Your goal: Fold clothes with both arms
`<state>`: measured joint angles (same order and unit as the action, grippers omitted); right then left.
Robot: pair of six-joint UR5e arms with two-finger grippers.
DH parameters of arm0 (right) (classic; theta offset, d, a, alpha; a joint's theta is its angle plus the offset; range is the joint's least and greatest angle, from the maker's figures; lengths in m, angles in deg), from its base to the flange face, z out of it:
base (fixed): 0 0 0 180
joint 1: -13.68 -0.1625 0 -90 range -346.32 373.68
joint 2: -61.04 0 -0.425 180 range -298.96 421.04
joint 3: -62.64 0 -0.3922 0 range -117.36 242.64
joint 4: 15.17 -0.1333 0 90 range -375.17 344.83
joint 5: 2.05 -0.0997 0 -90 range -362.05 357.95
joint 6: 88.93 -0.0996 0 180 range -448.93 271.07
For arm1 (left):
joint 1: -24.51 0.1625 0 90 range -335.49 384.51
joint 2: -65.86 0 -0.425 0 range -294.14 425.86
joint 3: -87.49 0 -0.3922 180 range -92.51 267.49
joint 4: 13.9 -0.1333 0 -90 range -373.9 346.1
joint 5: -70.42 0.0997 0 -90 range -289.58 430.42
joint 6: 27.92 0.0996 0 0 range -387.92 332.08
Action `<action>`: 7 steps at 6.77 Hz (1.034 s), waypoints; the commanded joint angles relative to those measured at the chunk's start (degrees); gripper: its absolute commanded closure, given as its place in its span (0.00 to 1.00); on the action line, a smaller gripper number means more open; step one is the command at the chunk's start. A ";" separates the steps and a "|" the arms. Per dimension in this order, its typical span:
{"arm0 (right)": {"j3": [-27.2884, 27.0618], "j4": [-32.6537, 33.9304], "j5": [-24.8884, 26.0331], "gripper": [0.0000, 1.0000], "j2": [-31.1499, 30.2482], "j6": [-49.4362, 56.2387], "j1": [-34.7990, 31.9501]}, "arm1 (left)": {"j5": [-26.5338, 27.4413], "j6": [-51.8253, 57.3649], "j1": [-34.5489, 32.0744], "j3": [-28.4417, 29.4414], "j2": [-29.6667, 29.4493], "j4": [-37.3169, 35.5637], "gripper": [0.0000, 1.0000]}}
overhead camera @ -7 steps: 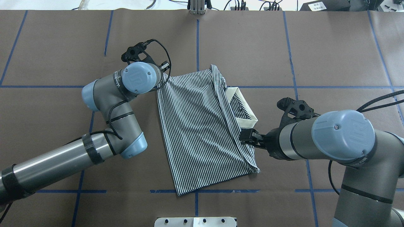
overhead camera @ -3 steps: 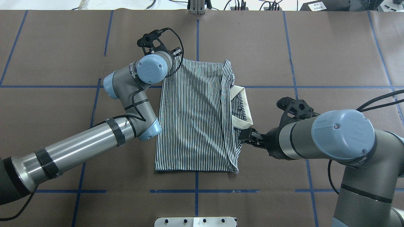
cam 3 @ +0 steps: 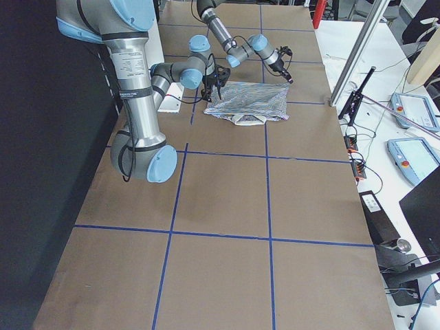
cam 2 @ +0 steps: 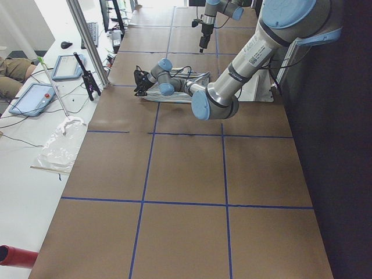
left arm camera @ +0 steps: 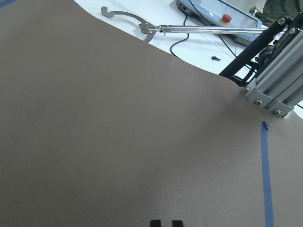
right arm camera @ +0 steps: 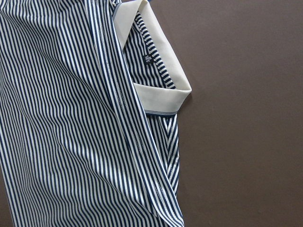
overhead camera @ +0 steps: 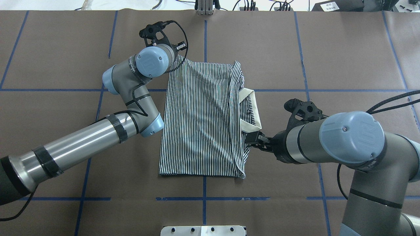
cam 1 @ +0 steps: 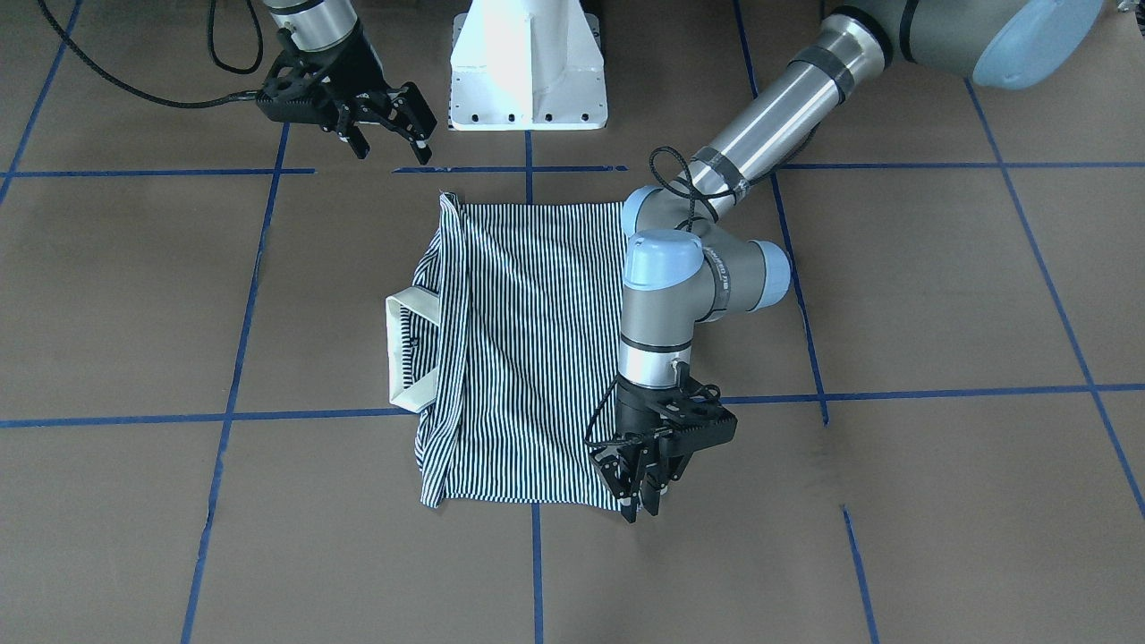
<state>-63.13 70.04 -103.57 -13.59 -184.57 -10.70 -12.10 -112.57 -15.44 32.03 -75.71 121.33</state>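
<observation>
Here, the polo shirt (overhead camera: 197, 118) lay near the middle of the brown table (overhead camera: 344, 49), folded into a rough upright rectangle. Its stripes ran from the robot's side toward the far side. A long fold (overhead camera: 238, 114) ran down the edge on the robot's right. From under this fold the cream collar (overhead camera: 258, 110) stuck out toward the right arm (overhead camera: 351, 137). The right wrist view looked down on that collar and showed a small dark label (right arm camera: 147, 60) inside the neck.

The left arm (overhead camera: 82, 144) reached past the shirt's left edge to its far left corner. There the left gripper (cam 1: 640, 501) pointed down at the table, its fingers slightly open just beyond the corner of the cloth. In the left wrist view the two fingertips (left arm camera: 155, 223) showed as dark stubs with only a narrow gap between them — bare table lay ahead.

The right gripper (cam 1: 394, 143) was held apart from the shirt on the collar side — its fingers spread wide and holding nothing. The white pedestal base (cam 1: 528, 72) stood at the table's near edge, between the arms.
</observation>
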 commanded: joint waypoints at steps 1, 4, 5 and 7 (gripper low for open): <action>2.45 0.65 -0.08 0.00 1.75 5.33 -0.24 | -15.33 3.43 -2.94 -10.12 6.08 -2.93 0.00; 7.96 14.92 1.05 0.00 9.97 17.40 -0.06 | -18.72 9.06 -2.60 -39.65 15.96 -30.11 0.00; 14.09 15.42 1.58 0.00 14.72 17.41 0.38 | -20.73 9.85 -2.33 -44.60 17.36 -31.86 0.00; 19.15 16.47 1.32 0.00 17.14 17.41 2.13 | -21.81 10.03 -2.24 -45.88 19.31 -31.26 0.00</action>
<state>-46.12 85.71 -102.19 2.50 -167.21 -9.54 -33.51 -102.70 -17.73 -13.04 -57.25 90.16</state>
